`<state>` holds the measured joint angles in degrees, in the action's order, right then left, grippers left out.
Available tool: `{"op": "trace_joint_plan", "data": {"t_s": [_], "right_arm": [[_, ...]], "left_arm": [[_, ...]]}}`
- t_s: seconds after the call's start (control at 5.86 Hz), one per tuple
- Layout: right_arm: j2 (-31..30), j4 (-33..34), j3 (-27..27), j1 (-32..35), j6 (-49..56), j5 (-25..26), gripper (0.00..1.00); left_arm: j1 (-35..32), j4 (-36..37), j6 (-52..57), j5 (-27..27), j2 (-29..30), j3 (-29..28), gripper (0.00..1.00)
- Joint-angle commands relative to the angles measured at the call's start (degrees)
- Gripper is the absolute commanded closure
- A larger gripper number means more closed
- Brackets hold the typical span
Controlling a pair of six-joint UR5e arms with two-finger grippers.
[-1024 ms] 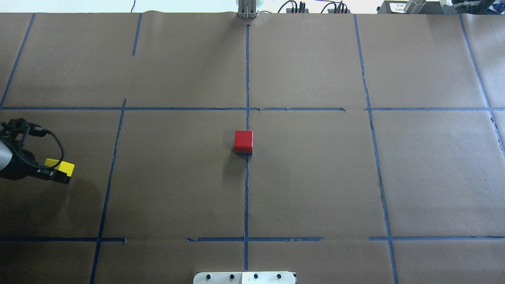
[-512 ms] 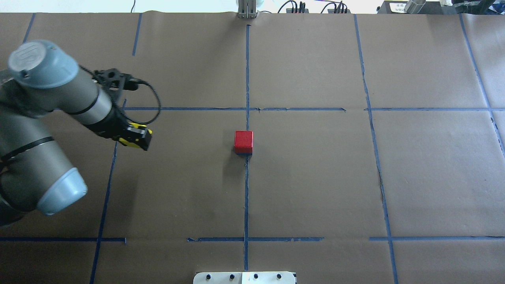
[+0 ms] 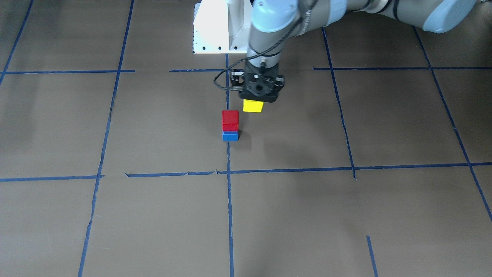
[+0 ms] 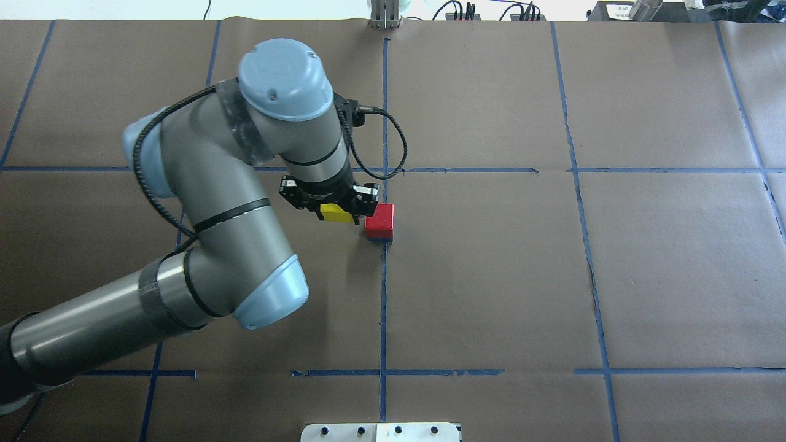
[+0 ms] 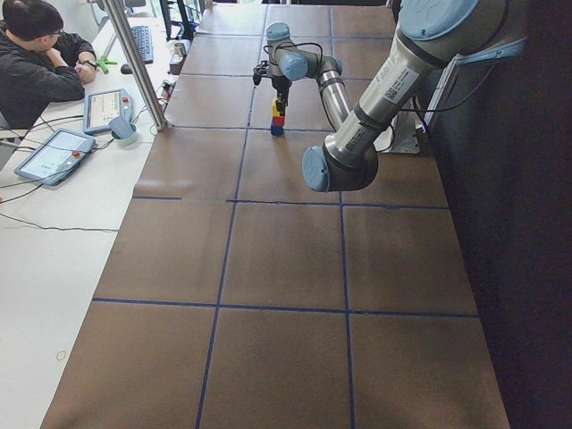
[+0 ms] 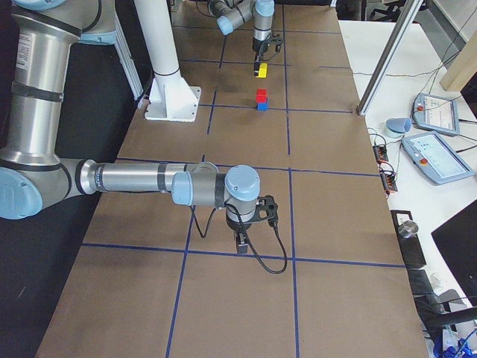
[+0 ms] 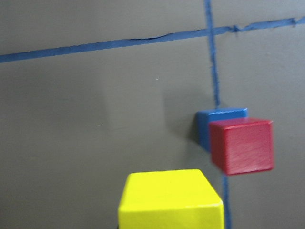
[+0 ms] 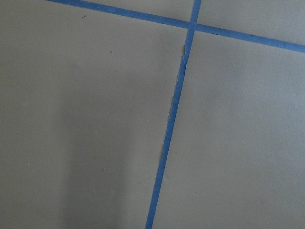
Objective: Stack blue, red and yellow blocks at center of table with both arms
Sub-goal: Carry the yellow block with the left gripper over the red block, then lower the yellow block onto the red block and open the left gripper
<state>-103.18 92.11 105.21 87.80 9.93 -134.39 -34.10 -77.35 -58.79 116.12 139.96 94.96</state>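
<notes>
A red block [image 3: 230, 120] sits on a blue block [image 3: 230, 136] at the table's centre, on a blue tape line. My left gripper [image 3: 258, 100] is shut on a yellow block [image 3: 253, 105] and holds it in the air, beside the stack on my left and higher than the red block. In the overhead view the yellow block [image 4: 335, 213] is just left of the red block [image 4: 379, 221]. The left wrist view shows the yellow block [image 7: 170, 200], the red block [image 7: 242, 145] and the blue block [image 7: 219, 117]. My right gripper [image 6: 242, 242] hangs low over the table far from the stack; I cannot tell whether it is open or shut.
The white robot base plate [image 3: 219, 27] is at my edge of the table. Blue tape lines [image 4: 384, 307] divide the brown table cover. An operator [image 5: 36, 63] and tablets [image 5: 54, 154] are at a side table beyond the far edge.
My left arm has swung from the table's left edge to the centre, carrying the yellow block to just beside the stack. The red block has not moved.
</notes>
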Motion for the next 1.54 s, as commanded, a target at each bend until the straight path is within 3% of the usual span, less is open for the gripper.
{"op": "trace_joint_plan", "data": {"t_s": [0.0,0.51,1.37], "right_arm": [[0.00,0.00,0.00,0.00,-0.09,-0.09,0.00],[0.00,0.00,0.09,0.00,-0.09,-0.09,0.00],[0.00,0.00,0.09,0.00,0.00,-0.09,0.00]], "left_arm": [[1.92,-0.43,-0.62,-1.41,4.08,-6.44,0.99],[2.37,-3.76,-0.62,-2.30,5.84,-10.84,0.99],[2.37,-3.68,-0.80,-2.30,5.50,-11.11,0.94]]}}
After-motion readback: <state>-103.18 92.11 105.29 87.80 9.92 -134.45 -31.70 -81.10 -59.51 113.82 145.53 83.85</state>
